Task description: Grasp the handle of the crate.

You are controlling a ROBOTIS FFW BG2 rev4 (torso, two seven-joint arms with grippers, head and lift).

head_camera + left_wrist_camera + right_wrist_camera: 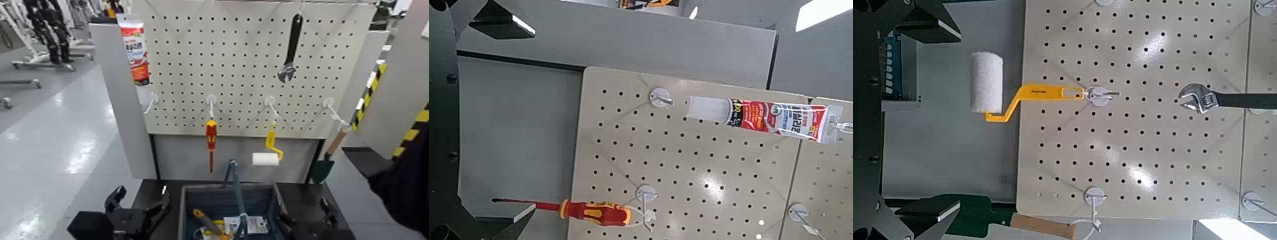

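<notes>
The dark blue-grey slatted crate (191, 210) sits on the black table at the bottom centre of the head view. Its thin handle (233, 182) stands upright as a narrow arch over the middle. My left gripper (140, 203) is open and empty, low on the table to the left of the crate and apart from it. My right gripper (305, 220) is open and empty, close to the crate's right wall. A strip of the crate (891, 65) shows in the right wrist view. Both wrist views face the pegboard, with open fingers (499, 15) (923, 20) at the frame edges.
A white pegboard (242, 70) stands behind the crate with a red-and-yellow screwdriver (210, 137), a yellow-handled paint roller (267, 156), a wrench (290, 51), a tube (135, 51) and a trowel (324, 167). Inside the crate lie a yellow-handled tool (207, 223) and a white packet (255, 225).
</notes>
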